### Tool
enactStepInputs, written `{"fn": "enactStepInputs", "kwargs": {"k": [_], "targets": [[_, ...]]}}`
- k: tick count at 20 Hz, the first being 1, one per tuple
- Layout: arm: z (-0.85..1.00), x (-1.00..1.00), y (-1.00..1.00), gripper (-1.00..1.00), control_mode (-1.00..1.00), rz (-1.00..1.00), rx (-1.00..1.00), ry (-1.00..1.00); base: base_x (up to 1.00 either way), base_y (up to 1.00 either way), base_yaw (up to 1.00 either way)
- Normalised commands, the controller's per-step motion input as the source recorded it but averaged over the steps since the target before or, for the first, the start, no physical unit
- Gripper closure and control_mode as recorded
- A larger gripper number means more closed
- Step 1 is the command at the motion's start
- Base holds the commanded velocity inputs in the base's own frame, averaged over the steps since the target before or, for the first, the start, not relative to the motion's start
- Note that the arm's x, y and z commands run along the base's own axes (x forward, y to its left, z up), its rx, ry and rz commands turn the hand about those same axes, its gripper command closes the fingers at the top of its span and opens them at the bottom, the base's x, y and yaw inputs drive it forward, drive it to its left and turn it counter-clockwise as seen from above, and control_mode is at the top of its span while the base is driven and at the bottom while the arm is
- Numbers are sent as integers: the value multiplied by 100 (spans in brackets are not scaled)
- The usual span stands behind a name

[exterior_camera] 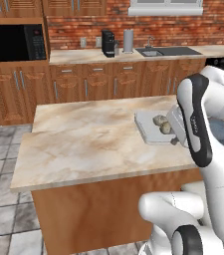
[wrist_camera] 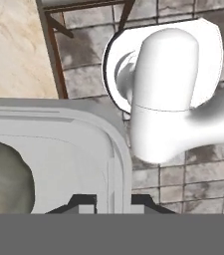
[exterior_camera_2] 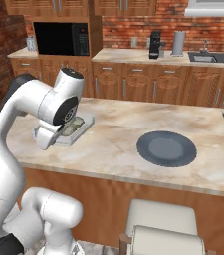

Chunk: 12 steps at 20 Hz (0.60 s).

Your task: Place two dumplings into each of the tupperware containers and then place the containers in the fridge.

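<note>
From my remote seat I see the gripper (wrist_camera: pixel 112 199) closed on the rim of a tupperware container (exterior_camera: pixel 147 124), one dark fingertip on each side of its wall in the hand view. The container sits over the marble counter (exterior_camera: pixel 88 144), partly hidden behind the arm, and I cannot tell whether it rests on the top or is lifted. Two dumplings (exterior_camera: pixel 162 124) lie inside it. A round grey plate (exterior_camera_2: pixel 166 148) sits well apart on the same counter.
</note>
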Motion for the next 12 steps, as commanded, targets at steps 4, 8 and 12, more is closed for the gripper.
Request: {"fn": "enactStepInputs", "kwargs": {"k": [4, 8, 12], "targets": [[0, -18, -10, 100, -100, -1, 2, 0, 0, 0, 0], [9, 0, 9, 100, -100, 19, 0, 4, 0, 0, 0], [27, -1, 0, 100, -100, 17, 0, 0, 0, 0, 0]]}}
